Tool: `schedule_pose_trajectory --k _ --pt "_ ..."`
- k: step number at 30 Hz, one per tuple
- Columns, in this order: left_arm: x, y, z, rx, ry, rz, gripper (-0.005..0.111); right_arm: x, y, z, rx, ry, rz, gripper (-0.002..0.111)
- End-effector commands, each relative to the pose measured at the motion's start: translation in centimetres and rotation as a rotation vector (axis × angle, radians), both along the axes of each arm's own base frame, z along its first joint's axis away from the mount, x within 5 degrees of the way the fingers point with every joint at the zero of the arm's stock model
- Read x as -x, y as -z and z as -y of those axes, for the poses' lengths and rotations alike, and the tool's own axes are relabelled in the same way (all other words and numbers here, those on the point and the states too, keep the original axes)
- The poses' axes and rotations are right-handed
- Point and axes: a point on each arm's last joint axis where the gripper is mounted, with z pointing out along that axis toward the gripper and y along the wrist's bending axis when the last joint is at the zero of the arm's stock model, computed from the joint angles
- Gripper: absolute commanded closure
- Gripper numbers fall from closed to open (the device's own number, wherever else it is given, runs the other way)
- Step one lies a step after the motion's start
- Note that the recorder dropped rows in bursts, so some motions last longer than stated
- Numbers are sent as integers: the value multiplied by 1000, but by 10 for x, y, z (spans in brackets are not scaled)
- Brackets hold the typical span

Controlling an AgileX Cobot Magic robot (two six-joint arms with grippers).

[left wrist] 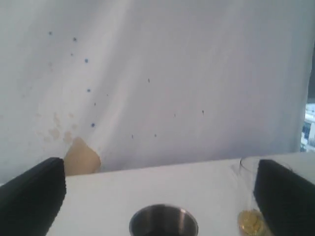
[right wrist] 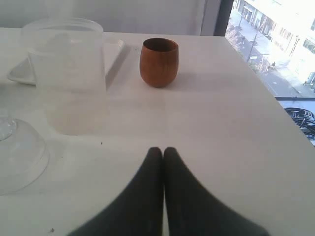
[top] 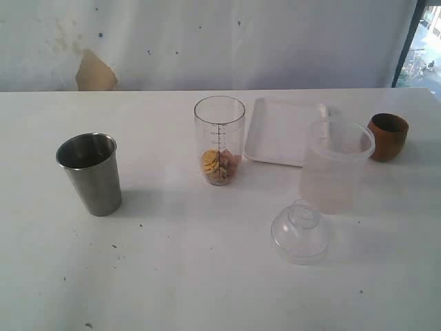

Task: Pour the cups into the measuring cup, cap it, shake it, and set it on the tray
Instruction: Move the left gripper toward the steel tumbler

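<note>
The steel cup (top: 89, 172) stands upright on the left of the table. In the left wrist view its rim (left wrist: 164, 220) shows between the two wide-apart fingers of my left gripper (left wrist: 160, 163), which is open and touches nothing. The measuring cup (top: 219, 138) stands mid-table with yellow and pink pieces in its bottom; one finger partly hides it (left wrist: 247, 196). The wooden cup (top: 388, 136) stands at the far right, ahead of my right gripper (right wrist: 162, 150), which is shut and empty. The white tray (top: 275, 131) lies behind. Neither arm shows in the exterior view.
A frosted plastic container (top: 334, 165) stands in front of the tray, between the measuring cup and the wooden cup. A clear domed lid (top: 300, 231) lies on the table in front of it. The table's right edge (right wrist: 275, 98) lies well to the right of the wooden cup.
</note>
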Motion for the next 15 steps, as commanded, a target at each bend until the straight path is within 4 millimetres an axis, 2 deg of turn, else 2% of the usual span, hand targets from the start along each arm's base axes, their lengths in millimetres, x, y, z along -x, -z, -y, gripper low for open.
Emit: schedule_pose_trajectory --k 1,8,15 --pt "-11 10 3 -35 33 -80 2 0 1 0 -5 -3 5 108" --pt "-36 36 7 -109 79 -207 2 0 1 0 -5 -3 5 108" --pt "-60 67 10 -99 123 -316 2 0 1 0 -5 -3 5 108"
